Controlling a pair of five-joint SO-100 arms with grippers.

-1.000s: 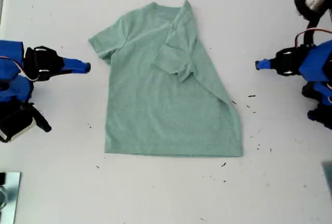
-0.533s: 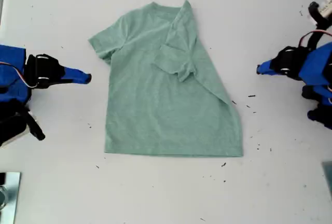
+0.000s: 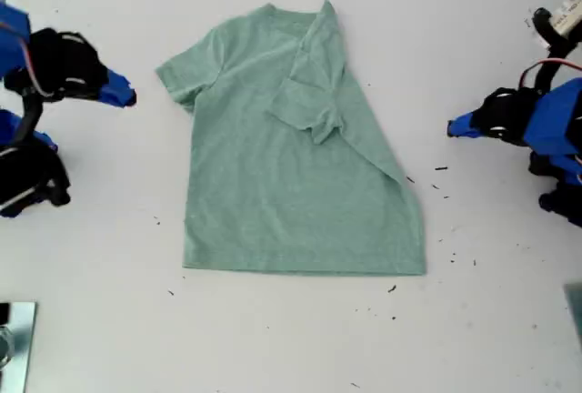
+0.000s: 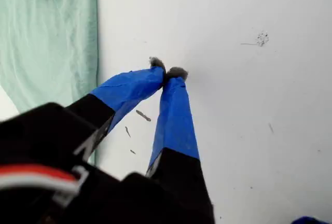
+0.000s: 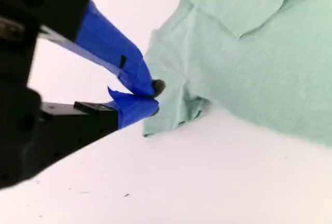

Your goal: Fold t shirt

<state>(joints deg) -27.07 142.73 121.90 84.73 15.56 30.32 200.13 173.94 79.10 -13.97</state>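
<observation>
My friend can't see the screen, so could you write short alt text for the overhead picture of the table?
A pale green t shirt lies on a white table, one sleeve already folded inward across its chest. Two blue robot arms wait apart from it: my second hand on the exterior view's left near the flat sleeve, my first hand on the right. Neither touches the cloth.

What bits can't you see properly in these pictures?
- Exterior view: the folded-over sleeve hides part of the t shirt beneath.
- Exterior view: the dark specks are too small to identify.
- Exterior view: the shiny object at the lower left corner is cut off by the edge.
- Second wrist view: my second gripper hides some sleeve edge.
</observation>
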